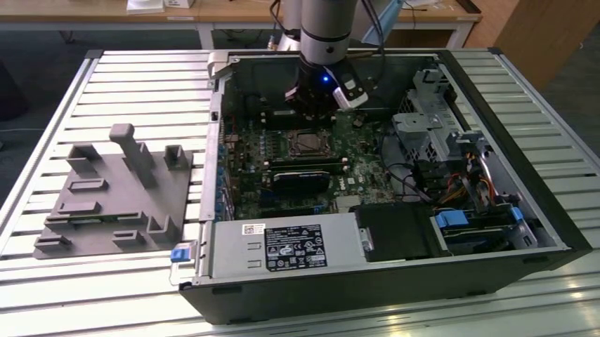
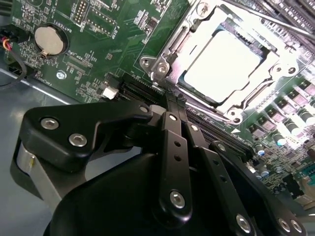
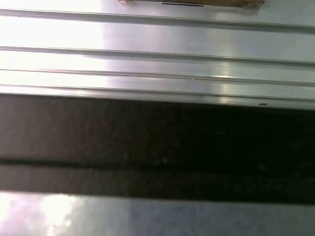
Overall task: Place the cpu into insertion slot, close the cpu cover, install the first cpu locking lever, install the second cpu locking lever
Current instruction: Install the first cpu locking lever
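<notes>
Hovering closed and empty near the cpu cover (image 2: 179, 49), the claw (image 2: 169, 98) faces the cpu (image 2: 224, 64), a light, stiff, fragile chip probably best gripped by its edges.

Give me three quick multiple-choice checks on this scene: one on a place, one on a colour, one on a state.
1. The grey fixture block lies:
A) on the exterior view's left of the computer case
B) on its right
C) inside it

2. The motherboard is:
A) blue
B) green
C) red

3. The cpu is:
A) held in the air
B) on the slatted table
C) lying on the motherboard, framed by the cpu cover

Answers: A, it stands on the table beside the case; B, the board shows green; C, its bright top sits inside the silvery frame.
</notes>
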### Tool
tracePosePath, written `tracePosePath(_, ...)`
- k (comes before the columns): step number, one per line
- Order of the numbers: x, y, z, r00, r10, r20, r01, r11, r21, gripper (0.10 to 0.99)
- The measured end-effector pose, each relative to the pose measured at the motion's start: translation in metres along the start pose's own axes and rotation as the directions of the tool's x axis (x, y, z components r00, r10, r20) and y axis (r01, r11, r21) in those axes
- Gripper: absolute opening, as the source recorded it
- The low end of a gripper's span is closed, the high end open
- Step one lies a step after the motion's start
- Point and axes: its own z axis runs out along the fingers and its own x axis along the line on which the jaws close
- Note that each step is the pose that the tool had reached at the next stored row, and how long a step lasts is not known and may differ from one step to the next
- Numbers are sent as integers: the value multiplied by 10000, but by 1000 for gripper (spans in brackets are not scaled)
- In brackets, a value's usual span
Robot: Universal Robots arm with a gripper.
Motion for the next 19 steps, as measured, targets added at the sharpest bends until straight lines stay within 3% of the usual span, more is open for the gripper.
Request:
tracePosePath(9,1,-4,43,10000,-6,-15,6,9993,381,106)
tracePosePath(19,-6,-4,62,10000,0,-53,3,9985,548,106)
